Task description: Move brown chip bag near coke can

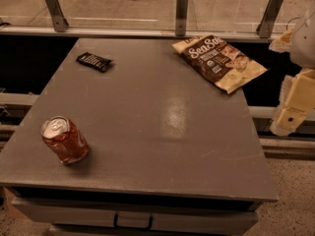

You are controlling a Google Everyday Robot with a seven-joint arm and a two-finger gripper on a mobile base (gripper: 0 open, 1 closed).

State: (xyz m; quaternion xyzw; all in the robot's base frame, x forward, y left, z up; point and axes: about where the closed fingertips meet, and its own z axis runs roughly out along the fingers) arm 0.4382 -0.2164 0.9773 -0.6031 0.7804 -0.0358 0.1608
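The brown chip bag lies flat at the far right corner of the grey table, with one corner hanging over the right edge. The coke can stands tilted near the front left corner, far from the bag. My gripper hangs off the table's right side, to the right of the bag and a little nearer than it, touching nothing.
A small flat black wrapper lies at the far left of the table. A glass rail with metal posts runs behind the table. A drawer handle shows under the front edge.
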